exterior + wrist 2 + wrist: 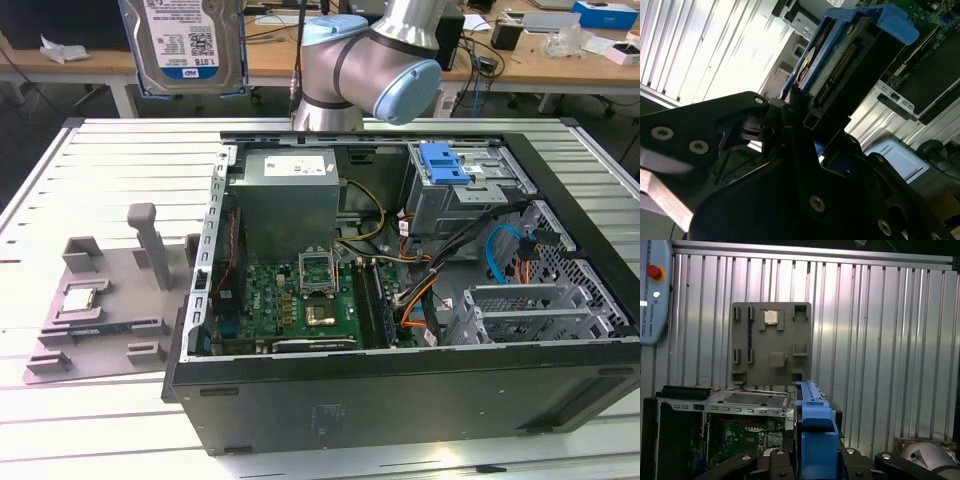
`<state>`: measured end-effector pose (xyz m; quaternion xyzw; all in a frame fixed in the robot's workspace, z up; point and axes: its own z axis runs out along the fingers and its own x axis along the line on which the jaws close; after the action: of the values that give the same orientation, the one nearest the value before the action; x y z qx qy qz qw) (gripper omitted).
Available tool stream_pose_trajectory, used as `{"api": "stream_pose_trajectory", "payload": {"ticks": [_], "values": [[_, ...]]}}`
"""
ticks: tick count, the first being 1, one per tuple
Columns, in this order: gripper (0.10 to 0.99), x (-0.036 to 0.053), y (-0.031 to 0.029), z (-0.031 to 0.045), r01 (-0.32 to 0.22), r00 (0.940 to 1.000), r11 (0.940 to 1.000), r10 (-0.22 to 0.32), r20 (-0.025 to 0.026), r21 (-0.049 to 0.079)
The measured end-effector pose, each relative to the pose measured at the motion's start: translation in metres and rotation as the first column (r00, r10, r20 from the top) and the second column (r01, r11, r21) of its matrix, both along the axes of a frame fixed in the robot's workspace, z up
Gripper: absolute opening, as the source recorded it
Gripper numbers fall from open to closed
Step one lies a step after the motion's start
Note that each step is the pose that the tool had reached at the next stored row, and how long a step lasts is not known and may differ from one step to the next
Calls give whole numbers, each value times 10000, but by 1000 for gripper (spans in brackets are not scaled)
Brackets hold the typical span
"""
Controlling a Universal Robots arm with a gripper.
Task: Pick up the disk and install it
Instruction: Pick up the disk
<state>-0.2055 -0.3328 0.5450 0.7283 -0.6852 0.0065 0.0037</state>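
Table: ribbed metal, carrying an open computer case and grey fixture tray.
Arm: elbow bent above the case's far edge.
Pincer: clamped on the disk.
Disk: held high, upright, label showing, toward the exterior view's left.

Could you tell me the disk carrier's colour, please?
Blue; the carrier on the disk shows best in the first wrist view.

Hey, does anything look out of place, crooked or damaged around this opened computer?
Nothing looks damaged or spilled. The silver hard drive in its blue plastic carrier is up in the air, clamped in the tool, outside the open black computer case, which lies on its side on the ribbed metal table.
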Motion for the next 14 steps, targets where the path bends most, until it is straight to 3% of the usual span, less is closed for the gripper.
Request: {"api": "stream_pose_trajectory", "payload": {"ticks": [7, 14], "values": [[369, 189, 0, 0, 0, 10000, 10000, 0, 0, 1], [369, 432, 0, 0, -1, 10000, 10000, 1, 0, 0]]}}
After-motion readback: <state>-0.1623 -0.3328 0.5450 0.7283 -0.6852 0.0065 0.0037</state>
